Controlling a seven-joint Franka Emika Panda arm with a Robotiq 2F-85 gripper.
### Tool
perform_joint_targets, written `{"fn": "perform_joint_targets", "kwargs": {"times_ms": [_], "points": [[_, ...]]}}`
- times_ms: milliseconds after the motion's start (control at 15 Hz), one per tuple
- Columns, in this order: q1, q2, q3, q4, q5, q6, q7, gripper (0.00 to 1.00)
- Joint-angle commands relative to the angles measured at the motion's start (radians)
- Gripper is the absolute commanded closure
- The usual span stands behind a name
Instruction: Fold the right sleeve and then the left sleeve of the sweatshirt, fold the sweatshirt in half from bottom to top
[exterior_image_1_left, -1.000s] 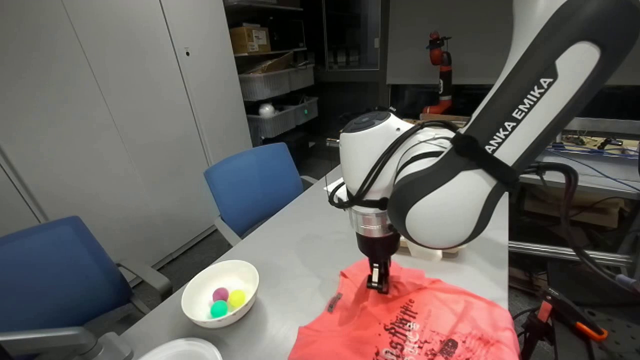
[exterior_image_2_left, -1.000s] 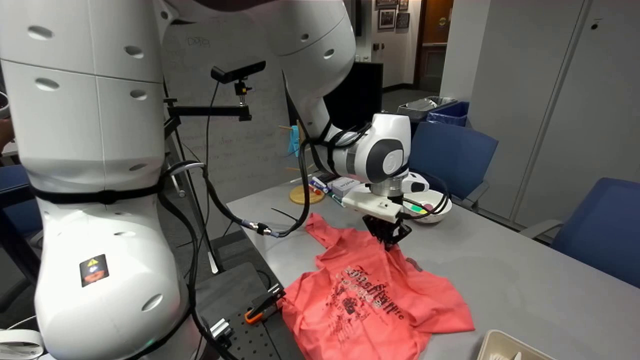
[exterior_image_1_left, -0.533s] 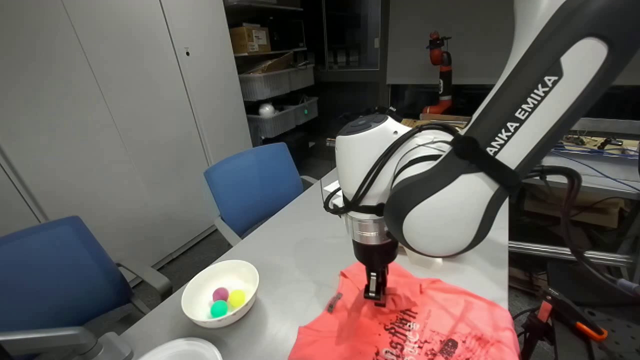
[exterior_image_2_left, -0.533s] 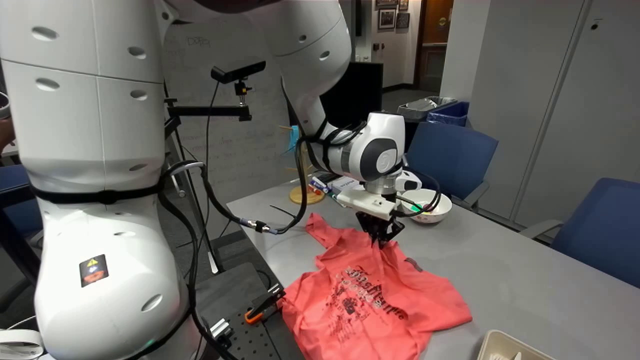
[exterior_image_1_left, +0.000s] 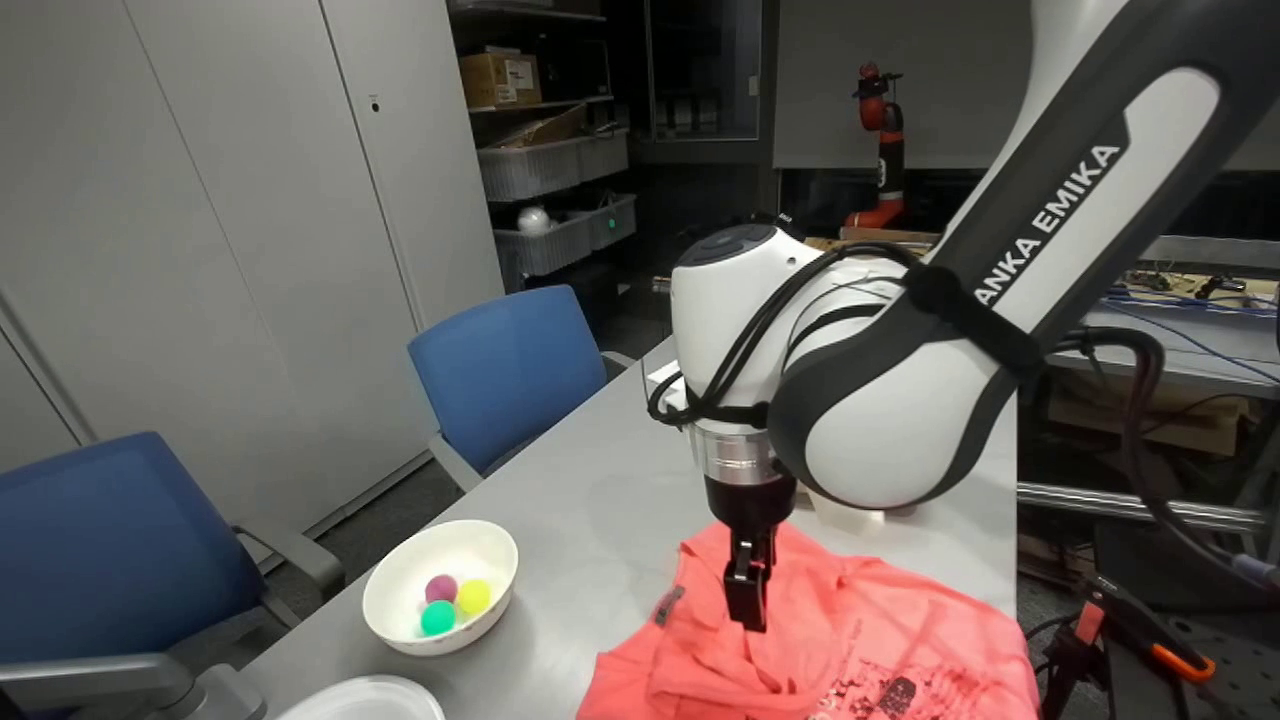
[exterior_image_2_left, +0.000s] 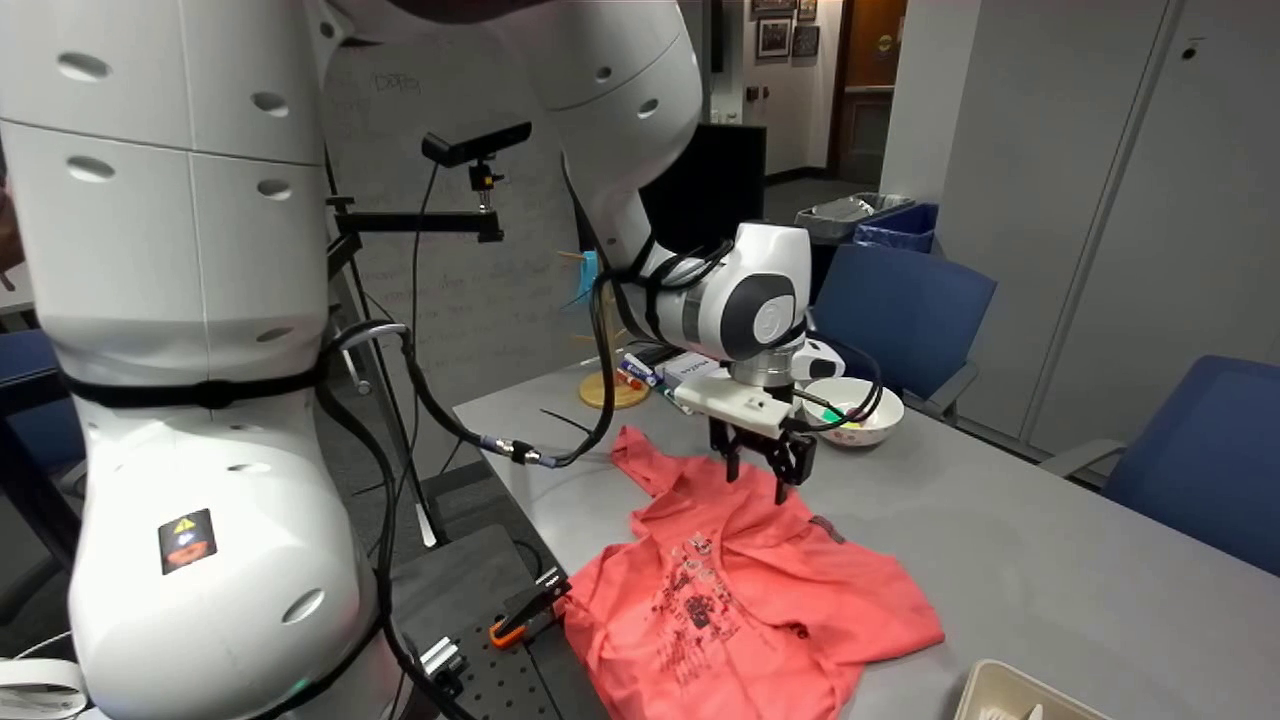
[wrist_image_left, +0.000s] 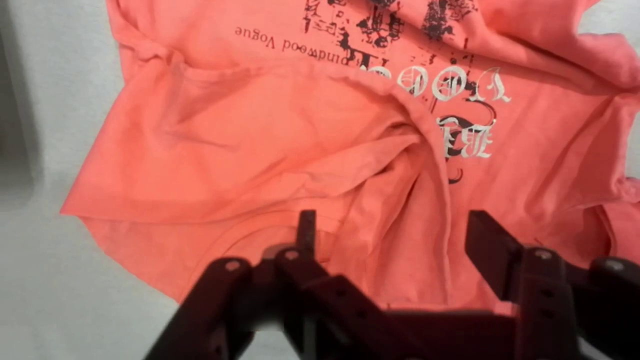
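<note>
One grey table spans the centre and lower right of the frame in an exterior view. One arm, white and black, enters at the upper right in an exterior view and descends to the centre. Two blue chairs stand at the left in an exterior view, at mid-height and in the lower corner. One coral sweatshirt lies on the table, low in the frame in both exterior views and filling most of the wrist view. One flap of it lies folded over at left and centre of the wrist view, covering part of the lettering. One white bowl stands at the lower left in an exterior view, apart from the sweatshirt. One gripper occupies the bottom of the wrist view. Its two fingers are spread wide, with nothing held between them; whether they touch the sweatshirt cannot be told. Three balls (green, yellow, purple) lie close together in the bowl.
</note>
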Motion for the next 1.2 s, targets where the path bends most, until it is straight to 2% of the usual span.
{"fn": "perform_joint_targets", "kwargs": {"times_ms": [0,133,800,1133], "points": [[-0.006,-0.003,0.005,0.001,-0.002,-0.006,0.01,0.16],[-0.007,-0.01,0.003,0.001,-0.002,-0.024,0.02,0.01],[-0.005,-0.021,0.006,-0.002,-0.007,-0.033,0.017,0.0],[0.024,-0.038,0.065,-0.007,-0.026,-0.005,-0.065,0.0]]}}
